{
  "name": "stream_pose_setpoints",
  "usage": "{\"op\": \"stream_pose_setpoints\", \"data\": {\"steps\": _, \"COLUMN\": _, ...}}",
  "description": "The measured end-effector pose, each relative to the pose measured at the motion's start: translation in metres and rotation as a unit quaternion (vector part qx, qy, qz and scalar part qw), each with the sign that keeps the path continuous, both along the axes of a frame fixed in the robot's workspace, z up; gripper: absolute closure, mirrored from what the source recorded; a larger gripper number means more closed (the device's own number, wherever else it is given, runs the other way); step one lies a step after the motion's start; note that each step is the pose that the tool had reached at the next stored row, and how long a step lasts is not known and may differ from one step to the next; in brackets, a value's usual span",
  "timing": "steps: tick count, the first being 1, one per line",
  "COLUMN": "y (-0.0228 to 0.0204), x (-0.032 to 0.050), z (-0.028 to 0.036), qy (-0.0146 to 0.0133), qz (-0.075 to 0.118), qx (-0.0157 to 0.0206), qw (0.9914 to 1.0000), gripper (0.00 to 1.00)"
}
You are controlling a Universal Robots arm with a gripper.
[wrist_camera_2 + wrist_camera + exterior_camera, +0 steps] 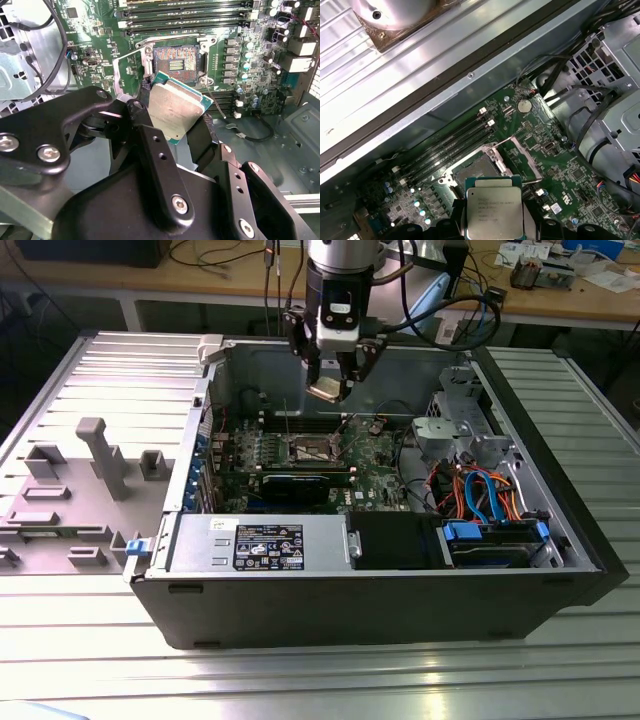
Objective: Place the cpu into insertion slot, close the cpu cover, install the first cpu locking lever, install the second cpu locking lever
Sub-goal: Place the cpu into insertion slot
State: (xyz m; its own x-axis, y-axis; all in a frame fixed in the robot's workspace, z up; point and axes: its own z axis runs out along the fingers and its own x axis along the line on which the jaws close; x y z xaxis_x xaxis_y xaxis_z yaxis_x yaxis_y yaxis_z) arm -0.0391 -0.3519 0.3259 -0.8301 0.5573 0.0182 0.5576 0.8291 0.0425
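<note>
Hand (172, 119): closed on the cpu (175, 111), black fingers (146, 112) pinching it by two opposite edges. The metal top faces the wrist cameras and is bare; nothing presses on the flat faces.

- Cpu hangs tilted in the second wrist view, one corner lower than the rest. In the exterior view it sits at the fingertips, well above the board and touching nothing else.
- Handling, as a judgement: light, thin and stiff, so it won't flex. The polished lid is probably slick, so an edge pinch is the sound hold. The tan-green rim gives little depth to grip, and a skewed pinch could let it pivot. The underside contact face is likely delicate and best kept off any surface until it seats flat.

Below the hand: the insertion slot (177, 62), contact field exposed and empty, apart from the chip. Its fine contacts look easily bent, so a tilted or dragged landing is the risk.

Just beside the slot: the cpu cover (116, 75), swung up and open, standing clear of the socket.

Beyond the slot from the hand: long memory slots (190, 20) on the green motherboard (240, 85).

Around all of it: the open computer case (350, 610), lying on the ribbed tabletop (300, 680).
</note>
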Motion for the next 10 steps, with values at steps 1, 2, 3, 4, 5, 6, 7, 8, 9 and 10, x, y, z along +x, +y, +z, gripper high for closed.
{"op": "stream_pose_setpoints", "data": {"steps": 1, "y": 0.0, "x": 0.0, "z": 0.0, "qy": 0.0, "qz": -0.001, "qx": 0.0, "qw": 1.0, "gripper": 0.45}}
{"op": "stream_pose_setpoints", "data": {"steps": 2, "y": 0.0, "x": 0.0, "z": 0.0, "qy": 0.0, "qz": -0.002, "qx": 0.0, "qw": 1.0, "gripper": 0.45}}
{"op": "stream_pose_setpoints", "data": {"steps": 3, "y": 0.0, "x": 0.0, "z": 0.0, "qy": 0.0, "qz": -0.004, "qx": 0.0, "qw": 0.99999, "gripper": 0.45}}
{"op": "stream_pose_setpoints", "data": {"steps": 4, "y": 0.0, "x": 0.0, "z": 0.0, "qy": 0.0, "qz": -0.007, "qx": 0.0, "qw": 0.99998, "gripper": 0.45}}
{"op": "stream_pose_setpoints", "data": {"steps": 5, "y": 0.0, "x": 0.0, "z": 0.0, "qy": 0.0, "qz": -0.008, "qx": 0.0, "qw": 0.99996, "gripper": 0.45}}
{"op": "stream_pose_setpoints", "data": {"steps": 6, "y": 0.0, "x": 0.0, "z": 0.0, "qy": 0.0, "qz": -0.01, "qx": -0.0001, "qw": 0.99995, "gripper": 0.45}}
{"op": "stream_pose_setpoints", "data": {"steps": 7, "y": 0.0, "x": 0.0, "z": 0.0, "qy": 0.0, "qz": -0.012, "qx": -0.0001, "qw": 0.99993, "gripper": 0.45}}
{"op": "stream_pose_setpoints", "data": {"steps": 8, "y": 0.0, "x": 0.0, "z": 0.0, "qy": 0.0, "qz": -0.013, "qx": -0.0001, "qw": 0.99991, "gripper": 0.45}}
{"op": "stream_pose_setpoints", "data": {"steps": 9, "y": 0.0, "x": 0.0, "z": 0.0, "qy": 0.0, "qz": -0.015, "qx": 0.0, "qw": 0.99988, "gripper": 0.45}}
{"op": "stream_pose_setpoints", "data": {"steps": 10, "y": 0.0, "x": 0.0, "z": 0.0, "qy": 0.0, "qz": -0.017, "qx": 0.0, "qw": 0.99986, "gripper": 0.45}}
